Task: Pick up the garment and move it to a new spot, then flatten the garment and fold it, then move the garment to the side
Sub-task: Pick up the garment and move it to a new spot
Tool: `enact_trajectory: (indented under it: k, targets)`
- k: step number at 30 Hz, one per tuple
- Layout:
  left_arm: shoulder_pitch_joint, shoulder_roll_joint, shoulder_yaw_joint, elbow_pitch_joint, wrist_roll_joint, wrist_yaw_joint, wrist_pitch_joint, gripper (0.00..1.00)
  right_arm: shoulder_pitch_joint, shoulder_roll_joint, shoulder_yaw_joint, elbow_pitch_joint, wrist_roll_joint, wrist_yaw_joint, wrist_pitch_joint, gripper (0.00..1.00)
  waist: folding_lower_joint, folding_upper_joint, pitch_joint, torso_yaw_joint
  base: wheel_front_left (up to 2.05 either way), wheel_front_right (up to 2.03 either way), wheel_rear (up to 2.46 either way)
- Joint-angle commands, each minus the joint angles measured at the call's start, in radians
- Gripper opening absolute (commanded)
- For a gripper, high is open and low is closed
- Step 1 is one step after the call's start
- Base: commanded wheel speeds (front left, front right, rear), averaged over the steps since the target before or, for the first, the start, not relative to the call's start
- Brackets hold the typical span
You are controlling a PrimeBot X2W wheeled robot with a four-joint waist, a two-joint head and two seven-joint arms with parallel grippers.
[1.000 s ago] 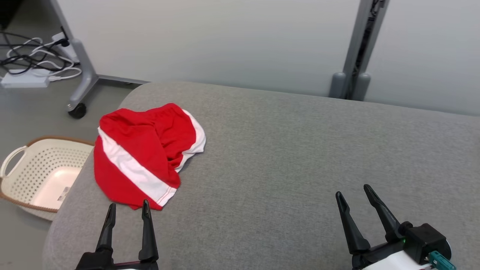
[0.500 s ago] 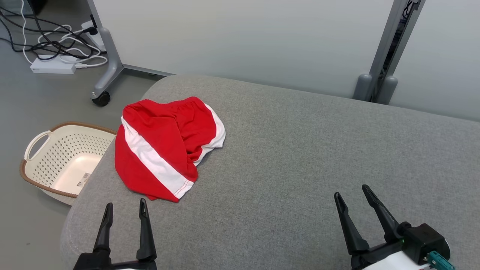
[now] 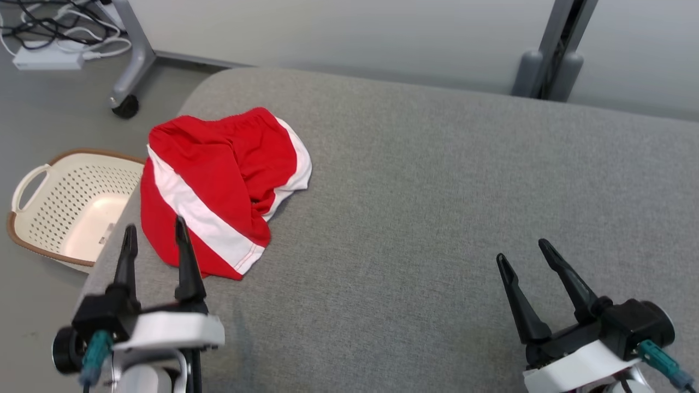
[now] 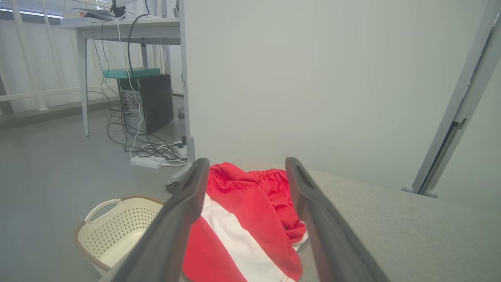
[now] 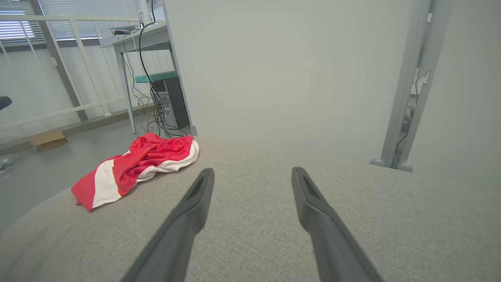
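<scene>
The light is bright, even and diffuse across all three views, with no hard shadows. In the head view a faint soft shadow lies on the grey cushion (image 3: 409, 191) at the lower left, beside the left gripper (image 3: 154, 222), whose body looks slightly smeared. The garment (image 3: 218, 164) reads as saturated red without glare. In the left wrist view the near fingers (image 4: 184, 211) at the bottom are soft and out of focus. The right wrist view's fingers (image 5: 195, 211) are soft in the same way. Daylight enters through the blinds (image 5: 23, 23) at the upper left, which are nearly washed out. The wide lens tilts the grey post (image 4: 458, 113) at the right edge, and the cushion's far edge melts hazily into the pale wall.
</scene>
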Motion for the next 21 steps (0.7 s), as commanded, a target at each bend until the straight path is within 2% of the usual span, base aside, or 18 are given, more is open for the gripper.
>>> enact_trajectory:
  k: [1, 10, 13, 16, 21]
  targets:
    - [-0.027, 0.003, 0.004, 0.011, -0.006, -0.007, -0.003, 1.00, -0.013, -0.010, -0.003, -0.002, -0.003, 0.000, -0.006, 1.00, 0.0000, -0.0001, 0.036, -0.018, 0.00, 0.00, 0.00]
    - [-0.307, 0.005, 0.073, 0.260, -0.033, -0.045, -0.004, 1.00, -0.083, -0.077, 0.010, -0.020, -0.006, 0.000, -0.006, 1.00, 0.0000, -0.0001, 0.149, -0.066, 0.00, 0.00, 0.00]
    - [-0.388, 0.020, 0.096, 0.386, -0.047, -0.037, 0.001, 1.00, -0.098, -0.090, 0.011, -0.023, -0.005, 0.000, -0.006, 1.00, 0.0000, -0.0001, 0.174, -0.078, 0.00, 0.00, 0.00]
    - [-0.475, 0.036, 0.114, 0.497, -0.065, -0.026, 0.038, 1.00, -0.114, -0.099, 0.011, -0.026, -0.006, 0.000, -0.006, 1.00, 0.0000, -0.0001, 0.198, -0.087, 0.00, 0.00, 0.00]
    - [-0.595, 0.053, 0.132, 0.647, -0.103, -0.031, 0.128, 1.00, -0.130, -0.115, 0.008, -0.032, -0.010, 0.000, -0.006, 1.00, 0.0000, -0.0001, 0.236, -0.087, 0.00, 0.00, 0.00]
